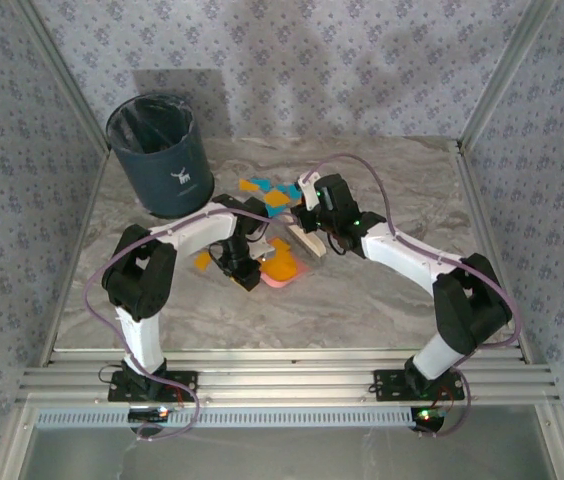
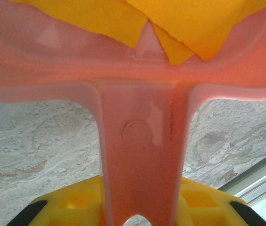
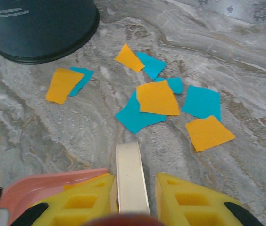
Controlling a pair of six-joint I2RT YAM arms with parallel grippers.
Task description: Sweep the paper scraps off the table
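My left gripper (image 2: 140,207) is shut on the handle of the pink dustpan (image 2: 140,141); orange paper scraps (image 2: 189,23) lie in its tray. From above, the dustpan (image 1: 280,270) rests mid-table with the left gripper (image 1: 245,270) at its left. My right gripper (image 3: 135,193) is shut on a cream brush handle (image 3: 132,174), and from above the brush (image 1: 305,243) sits just right of the pan, under the right gripper (image 1: 312,225). Orange and cyan paper scraps (image 3: 157,98) lie scattered on the table (image 3: 246,179) ahead of the brush. More scraps (image 1: 267,192) lie behind the pan, and one (image 1: 202,260) to its left.
A dark blue bin (image 1: 159,155) with a black liner stands at the table's back left; its base (image 3: 38,28) is close to the nearest scraps. Patterned walls and aluminium posts enclose the table. A corner of the pink dustpan (image 3: 43,186) sits left of the brush.
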